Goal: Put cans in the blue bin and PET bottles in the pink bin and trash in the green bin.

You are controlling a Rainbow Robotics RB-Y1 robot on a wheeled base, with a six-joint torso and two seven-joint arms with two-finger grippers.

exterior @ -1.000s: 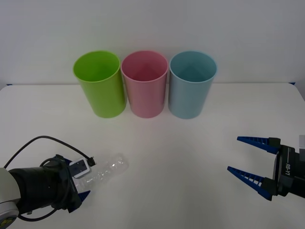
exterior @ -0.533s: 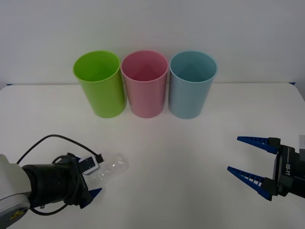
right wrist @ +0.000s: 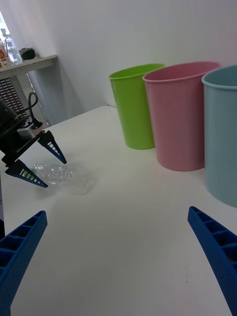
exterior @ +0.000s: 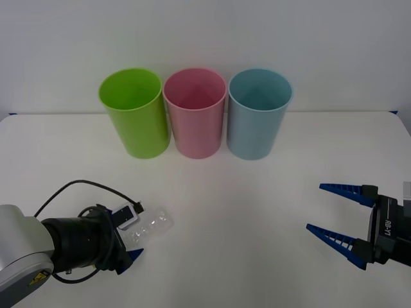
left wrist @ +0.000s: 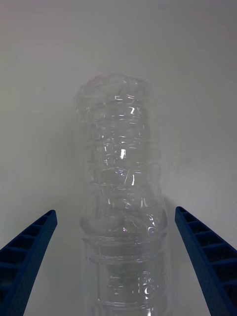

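Lying on its side on the white worktop (exterior: 257,192), the clear PET bottle (exterior: 151,226) sits well in front of the green bin (exterior: 133,112), its closed base end turned toward the bins. The left claw (exterior: 131,239) is spread open around the bottle's middle, one blue finger on either side, neither pad pressing on the plastic in the left wrist view (left wrist: 121,197).

Risk, as judged: the bottle is thin, crinkled and round. If the fingers close off-centre it may roll or squirt out along the worktop; if they close hard the wall may buckle and the grip go slack. A hold this near the middle would also leave both ends sticking out on the lift, and one could strike a rim when carried over.

Relative to the bottle, the pink bin (exterior: 195,110) stands well beyond it, wedged between the green bin and the blue bin (exterior: 258,112), rims nearly touching. That tight spacing leaves little margin; a tilted drop could land in the wrong neighbour. Nothing lies between bottle and bins.

The right claw (exterior: 340,215) waits released, far to the bottle's right.
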